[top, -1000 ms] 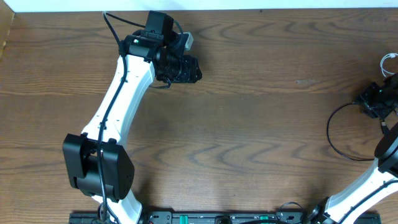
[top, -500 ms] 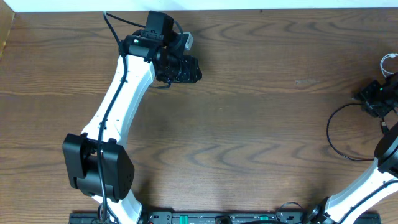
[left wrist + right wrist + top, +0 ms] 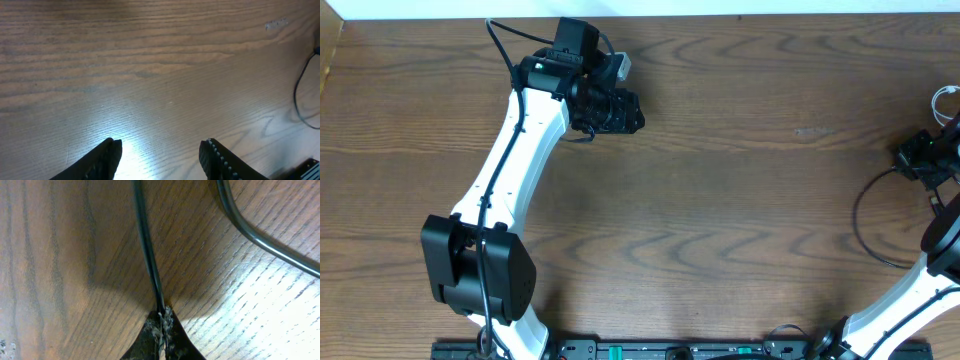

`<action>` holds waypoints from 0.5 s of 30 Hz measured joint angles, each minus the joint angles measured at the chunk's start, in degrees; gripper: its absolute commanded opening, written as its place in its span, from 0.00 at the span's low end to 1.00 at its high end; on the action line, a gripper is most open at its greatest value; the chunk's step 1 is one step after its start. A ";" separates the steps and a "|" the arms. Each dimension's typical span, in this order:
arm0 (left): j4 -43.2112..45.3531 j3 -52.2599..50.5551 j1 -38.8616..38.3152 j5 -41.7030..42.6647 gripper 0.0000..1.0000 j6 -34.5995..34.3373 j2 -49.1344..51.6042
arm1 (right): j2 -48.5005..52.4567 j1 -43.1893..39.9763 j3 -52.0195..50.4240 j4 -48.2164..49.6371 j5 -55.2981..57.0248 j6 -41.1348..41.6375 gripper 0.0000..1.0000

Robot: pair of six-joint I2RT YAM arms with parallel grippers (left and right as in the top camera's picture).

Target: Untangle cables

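Shifted rightward since the earlier frame, the black cable point(image 3: 146, 240) bows leftward in a loop near the surface's point(image 3: 740, 200) right edge. Right claw point(image 3: 161, 320) clenched on one strand, which runs straight ahead from its tips. Left claw point(image 3: 160, 150) released, well apart.

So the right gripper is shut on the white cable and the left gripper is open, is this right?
Not quite: the right gripper is shut on the black cable, not a white one, as the right wrist view shows. The left gripper is open.
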 measured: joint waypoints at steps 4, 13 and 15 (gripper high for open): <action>0.00 0.00 0.00 0.00 0.56 0.00 0.00 | 0.42 -0.44 2.62 -2.73 -2.49 0.02 0.01; 0.00 0.00 0.00 0.00 0.56 0.00 0.00 | -3.91 -5.44 24.09 -6.29 -6.97 0.02 0.01; 0.00 0.00 0.00 0.00 0.56 0.00 0.00 | -6.21 -6.75 27.89 -5.22 -6.91 0.07 0.01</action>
